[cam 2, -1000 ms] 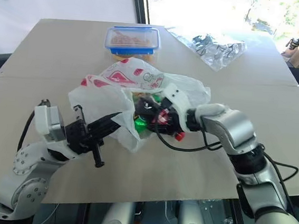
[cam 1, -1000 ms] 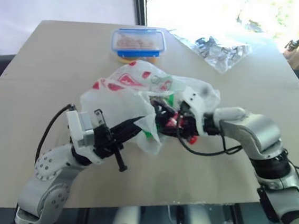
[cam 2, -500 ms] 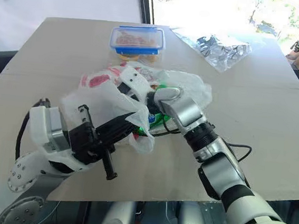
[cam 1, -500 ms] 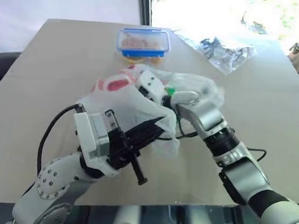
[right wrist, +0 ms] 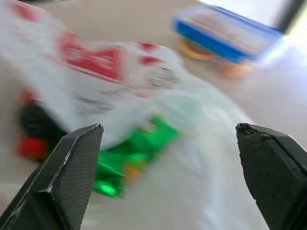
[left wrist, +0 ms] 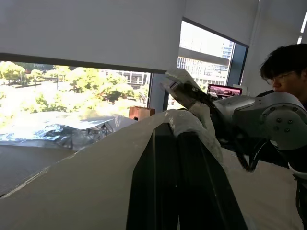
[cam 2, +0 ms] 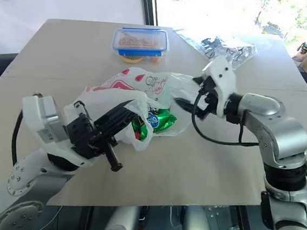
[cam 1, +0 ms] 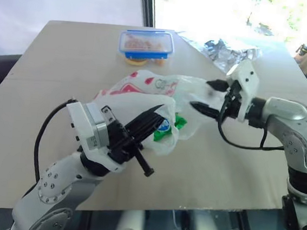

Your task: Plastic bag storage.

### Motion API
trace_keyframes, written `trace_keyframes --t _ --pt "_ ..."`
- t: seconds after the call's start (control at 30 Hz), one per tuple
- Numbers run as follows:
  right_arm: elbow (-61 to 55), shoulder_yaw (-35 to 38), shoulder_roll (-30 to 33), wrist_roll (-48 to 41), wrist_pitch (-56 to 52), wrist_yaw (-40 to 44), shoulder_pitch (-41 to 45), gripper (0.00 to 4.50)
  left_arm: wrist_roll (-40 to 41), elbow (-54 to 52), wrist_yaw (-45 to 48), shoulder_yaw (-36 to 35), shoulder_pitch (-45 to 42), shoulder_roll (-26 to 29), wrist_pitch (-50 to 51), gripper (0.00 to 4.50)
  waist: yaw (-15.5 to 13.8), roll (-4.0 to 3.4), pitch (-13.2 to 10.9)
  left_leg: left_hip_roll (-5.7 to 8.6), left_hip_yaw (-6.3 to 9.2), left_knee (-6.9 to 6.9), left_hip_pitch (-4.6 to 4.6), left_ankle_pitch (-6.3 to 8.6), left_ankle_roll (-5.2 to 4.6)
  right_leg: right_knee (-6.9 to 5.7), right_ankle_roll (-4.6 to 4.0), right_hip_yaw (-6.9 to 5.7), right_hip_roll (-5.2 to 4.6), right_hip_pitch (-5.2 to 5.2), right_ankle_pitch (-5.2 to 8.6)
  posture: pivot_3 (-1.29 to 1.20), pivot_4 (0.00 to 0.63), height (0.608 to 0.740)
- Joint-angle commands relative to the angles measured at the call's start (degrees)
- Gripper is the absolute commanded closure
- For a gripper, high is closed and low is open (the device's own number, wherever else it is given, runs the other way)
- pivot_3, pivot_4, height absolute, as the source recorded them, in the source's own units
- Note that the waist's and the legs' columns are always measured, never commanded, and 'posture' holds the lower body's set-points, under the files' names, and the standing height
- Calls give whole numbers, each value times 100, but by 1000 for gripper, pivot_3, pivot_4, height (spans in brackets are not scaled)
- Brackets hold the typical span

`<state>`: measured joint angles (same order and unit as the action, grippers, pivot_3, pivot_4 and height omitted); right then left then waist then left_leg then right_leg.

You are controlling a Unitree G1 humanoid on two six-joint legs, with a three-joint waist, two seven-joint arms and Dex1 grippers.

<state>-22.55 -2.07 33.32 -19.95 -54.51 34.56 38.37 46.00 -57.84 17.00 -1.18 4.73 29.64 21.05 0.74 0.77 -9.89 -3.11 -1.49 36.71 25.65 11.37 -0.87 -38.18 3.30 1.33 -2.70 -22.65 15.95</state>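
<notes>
Left gripper (cam 1: 152, 120) was clamped shut on a fold of the plastic bag (cam 1: 145, 92), its black fingers pointing forward and slightly upward from a forearm that rose from the near edge of the table (cam 1: 65, 68). In the left wrist view the two fingers (left wrist: 163, 191) stood pressed together with white film (left wrist: 192, 124) caught over their tips. Right gripper (cam 1: 207, 95) hung at the bag's far right side with its fingers spread wide, gripping nothing; its forearm reached in from the right, roughly level and pointing toward the left.

The bag sat near the middle of the table, lifted on its near side, red marks on its upper face. Through its open mouth a green packet (cam 2: 161, 121) showed inside, low and toward the near right. Beyond the bag, a blue-lidded clear box (cam 1: 148, 44) held pale food. Farther right lay a crumpled silvery clear bag (cam 1: 225, 48) with dark bits.
</notes>
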Motion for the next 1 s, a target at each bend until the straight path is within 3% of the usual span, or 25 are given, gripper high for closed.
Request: trace_keyframes --t 0.03,0.13,0.23,0.4,0.43,0.53,0.57,0.73,0.93,1.0 --pt "358 37 -21 489 251 -571 13 28 -403 22 284 261 214 -99 -297 4500 3 0 0 0 0 3 1 0 0 0 0 1 0 0 0 0 150 740" --pt "955 -409 103 1048 636 -718 -4 28 -677 633 892 236 405 -168 -744 4500 0 -2 2 0 -4 4 -2 0 0 -1 0 5 1 1 0 0 150 740" --pt "1333 -292 -86 835 302 -605 104 28 -733 1328 1480 9 466 -222 -1192 4500 -2 -3 2 -1 -1 4 -2 0 0 -3 -1 2 2 -1 1 0 150 740" --pt "1575 157 -194 340 -51 -349 335 2326 -439 2220 2496 -699 746 -233 -1856 4500 2 -4 0 -2 -6 4 6 0 -1 -3 -1 5 1 -6 0 0 150 740" --pt "1601 205 -175 256 -59 -269 350 2958 -400 2323 2636 -782 804 -259 -1947 4500 0 -4 0 -3 -6 4 5 0 -1 -3 -1 4 1 -6 0 0 150 740" --pt "1681 278 -92 11 -137 33 359 4188 -363 2640 3090 -943 1006 -371 -2264 4500 -15 -3 1 -3 -5 4 6 1 -1 -2 -1 1 0 -4 1 0 150 740" --pt "1714 284 -66 -27 -138 93 357 4370 -364 2726 3212 -971 1059 -410 -2356 4500 -8 -3 2 -3 -4 4 5 1 -1 -2 -1 1 0 -4 1 0 150 740" --pt "1884 290 62 -91 -44 258 384 4370 -391 2891 3567 -979 1224 -565 -2607 4500 -12 -3 1 -3 -2 4 5 1 -2 -2 -1 -1 0 -4 1 0 150 740" --pt "1362 528 108 -414 -323 240 271 4370 266 2857 4060 -1134 1504 -253 -2154 4500 3 -4 1 -6 -5 3 5 1 -1 -3 0 1 0 -6 1 0 150 740" --pt "1261 844 -55 -640 -543 66 339 4500 716 2958 3746 -1354 1186 -266 -1905 3679 -7 -3 1 -7 -2 2 4 1 -2 -3 0 -2 1 -5 1 0 150 740"
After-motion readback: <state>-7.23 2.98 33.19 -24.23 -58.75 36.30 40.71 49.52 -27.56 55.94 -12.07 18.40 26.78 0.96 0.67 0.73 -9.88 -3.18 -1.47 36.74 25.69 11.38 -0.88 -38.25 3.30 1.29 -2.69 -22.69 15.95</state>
